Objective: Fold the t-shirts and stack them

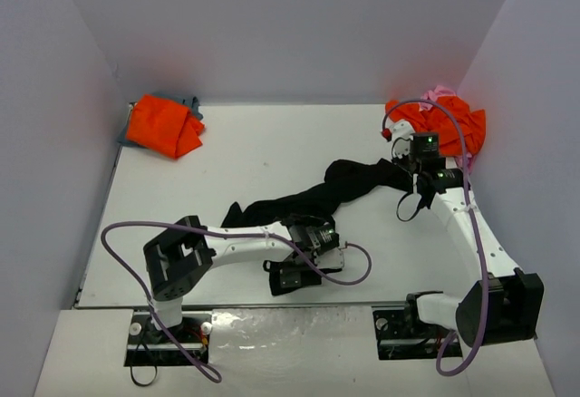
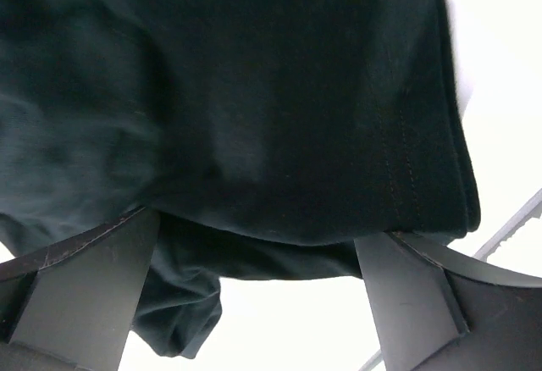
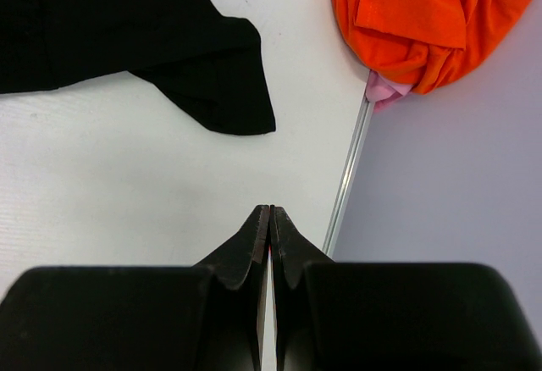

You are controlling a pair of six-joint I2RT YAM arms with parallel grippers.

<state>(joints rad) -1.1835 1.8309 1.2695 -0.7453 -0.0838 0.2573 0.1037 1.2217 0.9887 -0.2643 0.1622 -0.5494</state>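
Mid-table: black t-shirt (image 1: 349,184) strung out | left jaws spread, cloth between | right jaws pressed together

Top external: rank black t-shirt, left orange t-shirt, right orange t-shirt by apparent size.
1. black t-shirt.
2. left orange t-shirt and right orange t-shirt, alike; right arm hides part of the latter.

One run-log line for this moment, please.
left gripper open, black shirt between jaws | right gripper shut, empty | shirt bunched lengthwise, unfolded
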